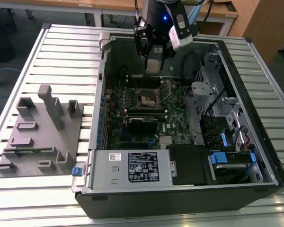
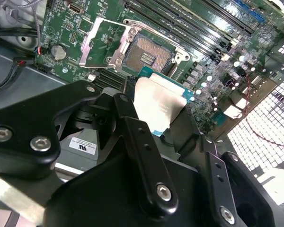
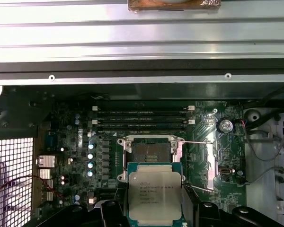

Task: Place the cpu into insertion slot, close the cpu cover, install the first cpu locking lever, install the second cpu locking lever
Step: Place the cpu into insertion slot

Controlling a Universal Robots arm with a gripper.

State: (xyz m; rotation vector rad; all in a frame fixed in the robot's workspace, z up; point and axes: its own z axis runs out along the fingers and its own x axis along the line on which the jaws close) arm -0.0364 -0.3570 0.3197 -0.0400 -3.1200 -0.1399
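Note:
My gripper [image 1: 153, 67] hangs over the far end of the open computer case, shut on the cpu [image 3: 155, 191], a flat square chip with a silver top on a green edge. In both wrist views the black fingers [image 2: 129, 118] clamp the chip's two sides. The cpu [image 2: 158, 106] hovers above the board, just short of the insertion slot [image 3: 149, 152], whose dark centre lies bare. The insertion slot [image 2: 149, 54] sits on the green board [image 1: 175, 123] near its far part [image 1: 148, 97]. The cpu cover [image 2: 103, 40] is flipped open beside the socket, and thin lever rods [image 3: 195, 141] stand loose.
Long black memory slots [image 3: 142, 118] run beside the socket. A black card [image 1: 143, 124], the power supply [image 1: 132, 168] and a drive cage [image 1: 220, 111] crowd the case. A grey fixture block [image 1: 38, 132] lies on the slatted table at the exterior view's left.

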